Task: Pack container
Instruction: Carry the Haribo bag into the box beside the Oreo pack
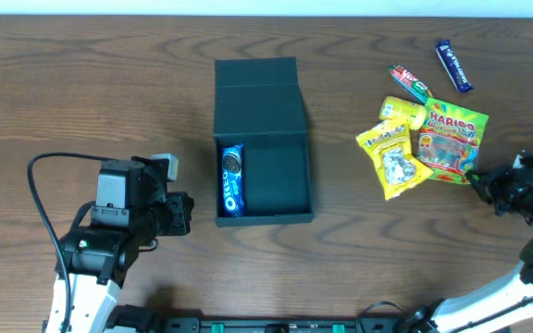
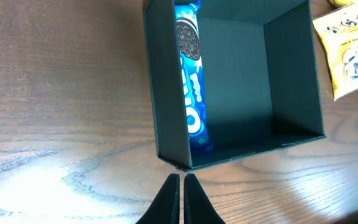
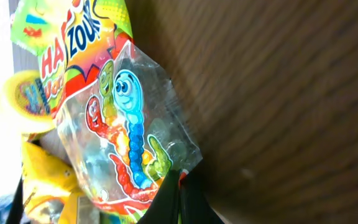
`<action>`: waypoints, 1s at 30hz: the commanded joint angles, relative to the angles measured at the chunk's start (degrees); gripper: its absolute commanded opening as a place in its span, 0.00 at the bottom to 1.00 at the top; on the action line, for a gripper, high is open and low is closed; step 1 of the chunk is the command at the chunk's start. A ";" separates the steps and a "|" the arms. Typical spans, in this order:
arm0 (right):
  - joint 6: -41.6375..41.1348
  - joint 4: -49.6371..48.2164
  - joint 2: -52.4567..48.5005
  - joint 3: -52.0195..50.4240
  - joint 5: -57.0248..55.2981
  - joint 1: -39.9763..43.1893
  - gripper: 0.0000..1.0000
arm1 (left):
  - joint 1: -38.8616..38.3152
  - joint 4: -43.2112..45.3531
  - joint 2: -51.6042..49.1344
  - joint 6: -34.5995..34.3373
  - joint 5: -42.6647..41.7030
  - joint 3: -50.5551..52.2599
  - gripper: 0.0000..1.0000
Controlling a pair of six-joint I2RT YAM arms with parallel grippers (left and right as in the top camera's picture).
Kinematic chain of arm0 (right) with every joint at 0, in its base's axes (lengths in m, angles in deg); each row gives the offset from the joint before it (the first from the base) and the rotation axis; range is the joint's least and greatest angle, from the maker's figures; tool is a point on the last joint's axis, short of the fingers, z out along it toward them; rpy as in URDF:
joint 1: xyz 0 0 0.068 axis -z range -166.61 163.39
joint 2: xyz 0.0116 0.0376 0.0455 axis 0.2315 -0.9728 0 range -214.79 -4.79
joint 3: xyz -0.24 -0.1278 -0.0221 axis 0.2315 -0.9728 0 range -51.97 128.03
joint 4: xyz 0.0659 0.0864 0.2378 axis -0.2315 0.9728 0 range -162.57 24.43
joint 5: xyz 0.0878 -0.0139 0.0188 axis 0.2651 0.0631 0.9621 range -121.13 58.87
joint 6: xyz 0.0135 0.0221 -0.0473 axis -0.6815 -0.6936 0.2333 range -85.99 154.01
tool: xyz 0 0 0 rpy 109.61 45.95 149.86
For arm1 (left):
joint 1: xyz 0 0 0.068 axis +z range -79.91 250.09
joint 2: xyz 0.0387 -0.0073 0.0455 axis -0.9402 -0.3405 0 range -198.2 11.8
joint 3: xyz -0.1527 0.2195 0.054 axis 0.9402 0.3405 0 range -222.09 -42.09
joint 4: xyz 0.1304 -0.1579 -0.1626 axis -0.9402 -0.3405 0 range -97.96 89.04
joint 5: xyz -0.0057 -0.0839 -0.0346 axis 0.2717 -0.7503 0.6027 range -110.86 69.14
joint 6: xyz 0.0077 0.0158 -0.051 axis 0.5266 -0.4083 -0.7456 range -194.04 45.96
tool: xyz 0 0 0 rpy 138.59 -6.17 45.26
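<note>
Dark green container (image 1: pixel 285 176) open, Oreo pack (image 1: pixel 232 181) inside along left wall. Left gripper (image 2: pixel 180 179) clenched, empty, beside it. Right gripper (image 3: pixel 179 180) pinching Haribo bag (image 3: pixel 117 112) corner.

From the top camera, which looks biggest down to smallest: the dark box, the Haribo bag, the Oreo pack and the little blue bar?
1. container, biggest by far
2. Haribo bag
3. Oreo pack, about as long as the bag but much narrower
4. blue bar, shortest and thinnest
</note>
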 commanded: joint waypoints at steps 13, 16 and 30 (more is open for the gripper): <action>-0.44 4.46 32.89 -0.26 2.21 0.50 0.01 | -0.17 -0.70 0.31 0.33 0.15 -1.09 0.06; -2.60 5.11 38.95 0.20 3.56 -1.09 0.01 | -0.17 -0.90 0.31 -0.15 0.17 -1.09 0.06; -14.53 5.09 52.59 3.34 11.21 -25.44 0.01 | -0.17 -1.49 0.35 -0.33 0.15 -1.62 0.06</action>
